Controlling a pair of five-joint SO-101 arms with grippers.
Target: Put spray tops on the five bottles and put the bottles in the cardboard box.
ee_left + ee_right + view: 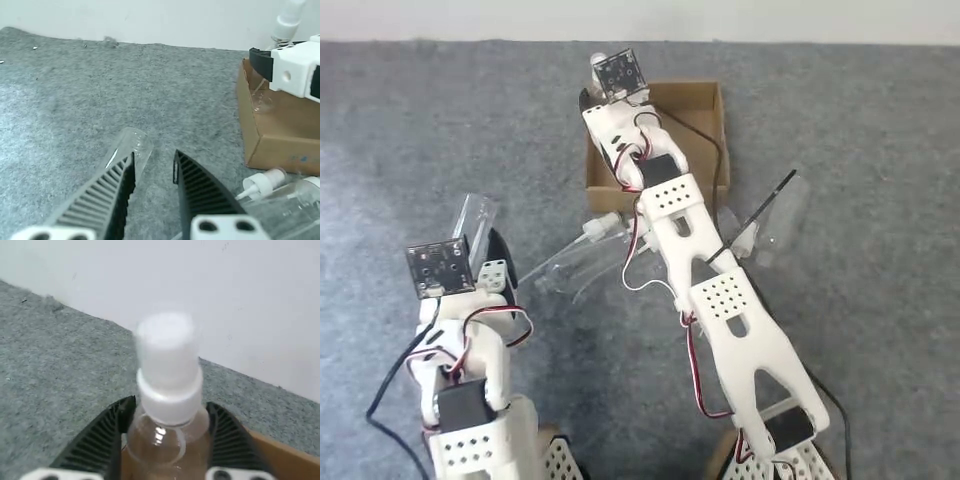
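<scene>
**Right hand [170, 407] part open around a capped bottle [167, 437] over the cardboard box [705, 105]**

From where I stand, the right arm lies stretched across the grey counter [420, 130] to the far corner of the box. Its hand is part open around the clear bottle just below the white spray top [167, 365], with one black finger to each side. The bottle stands top-up above that corner, close to the pale wall [225, 290] behind. In the right wrist view, the brown rim of the box shows beneath the bottle.

The left hand [153, 156] sits low over the counter, well apart from the box. Its two ribbed fingers [200, 190] are parted by a narrow gap and clamp nothing. A second clear bottle [127, 142] lies on its side there, its round end pointing away from the hand and its body running in under one finger. I cannot tell whether that finger touches it.

Between the two arms, just beside the near wall of the box, a clear bottle [292, 202] without a top lies flat on the counter, with loose spray tops beside it. More clear bottles [775, 220] lie on the other side of the right arm, partly hidden by it, so I cannot count them.
</scene>
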